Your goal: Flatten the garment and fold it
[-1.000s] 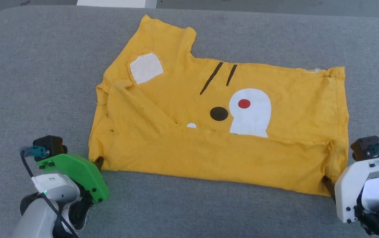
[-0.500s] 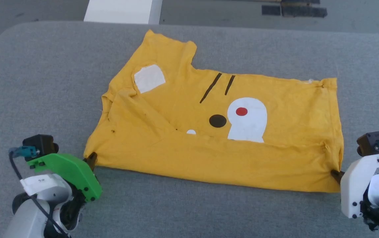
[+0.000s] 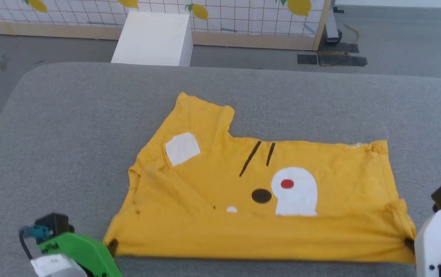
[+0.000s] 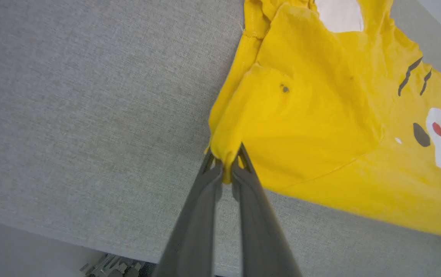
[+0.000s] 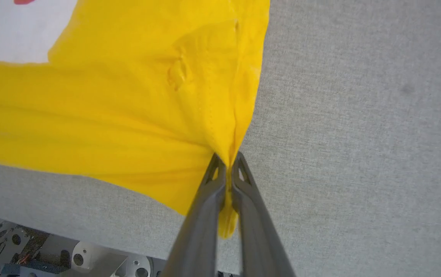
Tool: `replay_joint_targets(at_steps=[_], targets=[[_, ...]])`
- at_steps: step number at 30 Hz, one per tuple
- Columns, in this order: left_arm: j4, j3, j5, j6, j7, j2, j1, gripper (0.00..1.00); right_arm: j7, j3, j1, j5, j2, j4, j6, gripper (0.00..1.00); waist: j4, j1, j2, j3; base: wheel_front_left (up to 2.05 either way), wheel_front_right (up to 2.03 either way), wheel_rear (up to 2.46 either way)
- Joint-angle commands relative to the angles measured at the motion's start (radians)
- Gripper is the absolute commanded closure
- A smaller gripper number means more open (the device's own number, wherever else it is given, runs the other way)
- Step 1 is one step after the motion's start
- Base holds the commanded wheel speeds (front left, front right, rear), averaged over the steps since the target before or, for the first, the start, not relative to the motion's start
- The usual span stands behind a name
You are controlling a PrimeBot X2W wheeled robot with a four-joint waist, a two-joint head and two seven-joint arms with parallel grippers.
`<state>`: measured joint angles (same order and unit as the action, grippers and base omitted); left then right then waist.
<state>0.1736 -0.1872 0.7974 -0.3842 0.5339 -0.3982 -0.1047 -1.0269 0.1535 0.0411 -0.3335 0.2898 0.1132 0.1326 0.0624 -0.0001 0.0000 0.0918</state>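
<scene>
Left hand (image 4: pixel 226 163) pinching garment (image 4: pixel 320 127), white box (image 3: pixel 152 38) beyond

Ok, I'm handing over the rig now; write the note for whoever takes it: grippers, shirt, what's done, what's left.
Left gripper: shut on the T-shirt at its near left corner.
Right gripper: shut on the near right corner.
T-shirt: print-up on the grey table, near edge stretched between the grippers, near part doubled over the print.
Done: both corners gripped.
Left: flatten, then fold.

No legible text, brand, number or sign.
</scene>
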Motion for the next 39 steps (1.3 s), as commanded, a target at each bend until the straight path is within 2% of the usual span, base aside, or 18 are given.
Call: replay_joint_targets(at_steps=[1, 10, 11, 12, 13, 17, 20, 25, 29, 34, 39], targets=[[-0.020, 0.004, 0.017, -0.006, -0.006, 0.008, -0.023, 1.00, -0.002, 0.003, 0.020, 0.013, -0.001, -0.014, -0.002, 1.00, 0.004, 0.0001, 0.0000, -0.001, 0.00, 0.00, 0.00], [-0.199, 0.000, 0.056, 0.032, -0.041, 0.064, 0.010, 1.00, 0.066, -0.044, 0.024, 0.043, -0.025, -0.160, -0.002, 1.00, 0.000, 0.0001, 0.0000, 0.012, 0.00, 0.00, 0.00], [-0.215, 0.000, 0.055, 0.036, -0.045, 0.063, 0.018, 0.86, 0.077, -0.045, 0.018, 0.042, -0.030, -0.173, -0.002, 0.90, -0.002, 0.0001, 0.0000, 0.013, 0.00, 0.00, 0.00], [-0.226, 0.002, 0.059, 0.040, -0.047, 0.066, 0.024, 0.17, 0.088, -0.050, 0.014, 0.043, -0.030, -0.179, -0.002, 0.31, -0.003, 0.0001, 0.0000, 0.013, 0.00, 0.00, 0.00], [-0.239, -0.003, 0.054, 0.043, -0.041, 0.058, 0.030, 0.00, 0.096, -0.057, 0.011, 0.039, -0.030, -0.187, -0.002, 0.00, -0.005, 0.0001, 0.0000, 0.011, 0.00, 0.00, 0.00], [-0.235, 0.006, 0.041, 0.036, -0.032, 0.026, 0.047, 0.00, 0.115, -0.043, -0.001, 0.015, -0.027, -0.183, -0.002, 0.00, -0.014, 0.0001, 0.0000, -0.004, 0.00, 0.00, 0.00], [-0.179, 0.024, 0.026, 0.027, -0.039, -0.002, 0.061, 0.00, 0.133, -0.015, -0.015, -0.001, -0.027, -0.140, -0.002, 0.00, -0.021, 0.0001, 0.0000, -0.018, 0.00, 0.00, 0.00], [-0.045, 0.056, -0.051, 0.055, -0.158, -0.048, 0.132, 0.00, 0.215, 0.054, -0.063, 0.018, -0.025, -0.037, -0.002, 0.00, -0.029, 0.0001, 0.0000, -0.036, 0.00, 0.00, 0.00], [-0.017, 0.056, -0.114, 0.103, -0.306, -0.039, 0.206, 0.00, 0.302, 0.084, -0.116, 0.029, -0.047, 0.011, -0.002, 0.00, -0.037, 0.0001, 0.0000, -0.038, 0.00, 0.00, 0.00], [-0.082, 0.027, -0.172, 0.180, -0.492, -0.002, 0.304, 0.00, 0.376, 0.086, -0.172, 0.046, -0.044, 0.007, -0.002, 0.00, -0.040, 0.0001, 0.0000, -0.007, 0.00, 0.00, 0.00], [-0.198, -0.014, -0.196, 0.218, -0.567, 0.044, 0.407, 0.00, 0.409, 0.082, -0.219, 0.046, -0.034, 0.004, -0.002, 0.00, -0.037, 0.0001, 0.0000, 0.062, 0.00, 0.00, 0.00]])
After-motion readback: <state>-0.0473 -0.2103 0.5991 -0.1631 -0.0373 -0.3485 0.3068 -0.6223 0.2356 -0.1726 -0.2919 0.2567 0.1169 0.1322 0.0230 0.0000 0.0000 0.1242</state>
